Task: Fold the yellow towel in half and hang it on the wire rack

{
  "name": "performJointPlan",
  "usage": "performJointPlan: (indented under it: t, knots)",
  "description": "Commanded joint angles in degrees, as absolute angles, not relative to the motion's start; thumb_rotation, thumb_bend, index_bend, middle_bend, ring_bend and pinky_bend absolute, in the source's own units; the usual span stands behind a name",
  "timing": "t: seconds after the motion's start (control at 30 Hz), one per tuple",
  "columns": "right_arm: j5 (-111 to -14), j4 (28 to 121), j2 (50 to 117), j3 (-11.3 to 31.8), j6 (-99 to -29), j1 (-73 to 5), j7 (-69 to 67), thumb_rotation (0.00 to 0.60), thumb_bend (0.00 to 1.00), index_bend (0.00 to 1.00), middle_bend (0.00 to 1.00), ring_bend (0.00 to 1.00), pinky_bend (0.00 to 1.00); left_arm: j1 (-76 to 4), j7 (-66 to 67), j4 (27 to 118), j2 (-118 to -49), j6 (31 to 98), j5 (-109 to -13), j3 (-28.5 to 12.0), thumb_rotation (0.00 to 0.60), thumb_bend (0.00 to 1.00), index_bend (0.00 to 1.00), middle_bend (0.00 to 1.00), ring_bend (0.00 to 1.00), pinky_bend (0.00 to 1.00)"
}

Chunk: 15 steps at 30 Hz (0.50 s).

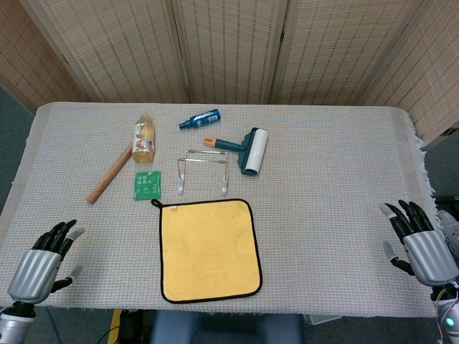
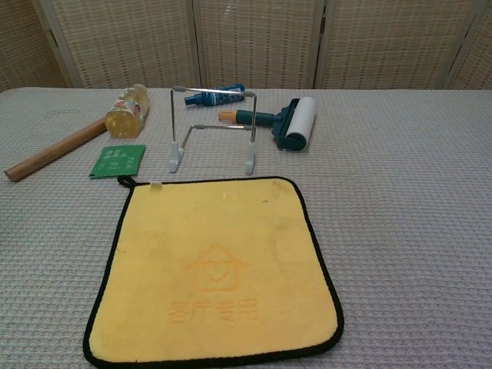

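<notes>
1 house-and-heart logo marks the yellow towel [image 2: 214, 268].

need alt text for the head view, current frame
A yellow towel lies flat and unfolded at the near table edge, with the empty wire rack just behind it. Both robot hands are open and hold nothing: the left hand at the near left corner, the right hand at the near right. A lint roller, spray bottle, drink bottle, wooden stick and green packet lie farther back.

Flat yellow towel [image 1: 209, 249] before wire rack [image 1: 204, 169]
</notes>
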<state>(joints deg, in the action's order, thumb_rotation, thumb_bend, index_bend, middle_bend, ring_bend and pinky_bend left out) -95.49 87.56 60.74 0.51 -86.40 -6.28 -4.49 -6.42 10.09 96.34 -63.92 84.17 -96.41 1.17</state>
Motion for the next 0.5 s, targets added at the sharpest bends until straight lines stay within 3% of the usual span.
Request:
performJointPlan:
  t: [0.03,0.2,0.5]
  knots:
    - [-95.7,87.8,60.6,0.5,-86.2,-6.5,-4.4,0.600,0.48,0.07,0.12,0.03,0.04,-8.9,6.7,93.8,-64.9,82.3,-100.9,2.7,0.600,0.31,0.26,0.25,0.25,0.34]
    - [-95.9,88.5,60.5,0.5,-85.9,-6.8,-4.0,0.600,0.48,0.07,0.12,0.06,0.04,-12.7,3.3,91.0,-66.1,79.8,-107.8,5.0,0.600,0.31,0.31,0.42,0.38,0.54]
    - [-96.0,89.4,60.3,0.4,-85.3,-7.4,-3.2,0.600,0.48,0.07,0.12,0.07,0.05,-18.4,4.5,89.0,-69.7,75.2,-114.7,6.7,0.600,0.31,0.35,0.61,0.53,0.72]
